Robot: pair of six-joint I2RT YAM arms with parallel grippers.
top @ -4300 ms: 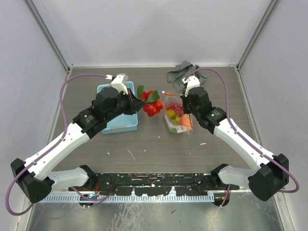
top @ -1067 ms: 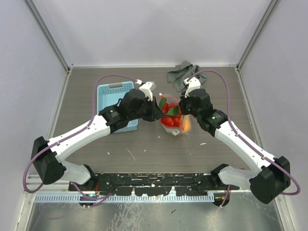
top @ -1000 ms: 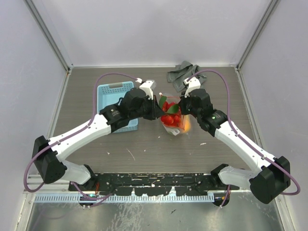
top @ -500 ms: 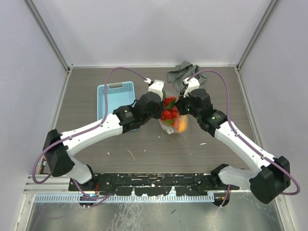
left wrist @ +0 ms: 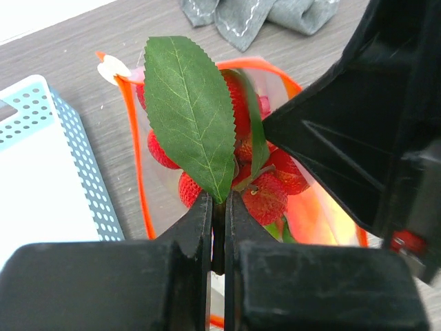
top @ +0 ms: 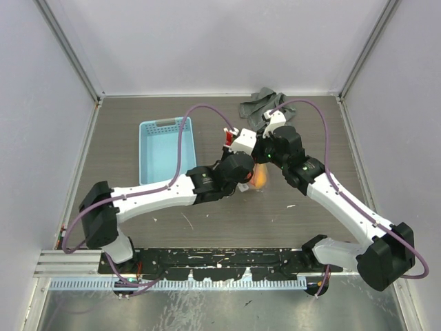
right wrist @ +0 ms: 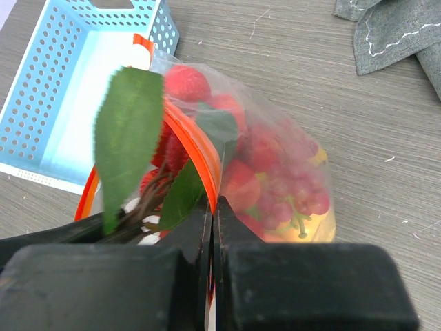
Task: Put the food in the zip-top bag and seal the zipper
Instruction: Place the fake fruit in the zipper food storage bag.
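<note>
Right, both arms meet over the middle of the grey-brown wood-grain tabletop, a little toward its far edge. One zip-top bag stands there: thin, clear, crinkly film, its mouth rimmed by a single red-orange zipper bowed into an open loop. The right gripper has its black jaws pinched tight on that strip. The left gripper is closed just as narrowly on the stem of the strawberries, and the bunch hangs in the bag's mouth. The berries are bumpy and matt red; at least four show in the left wrist view, though the exact count is hard to tell. Two leaves top them, one broad leaf with a saw-toothed edge and fine veins, one narrower and darker. Behind the film are a cluster of small round grapes and an orange peach low down. To the left sits one light blue basket, rectangular, with perforated walls. One grey cloth, stitched and rumpled, lies at the far edge.
</note>
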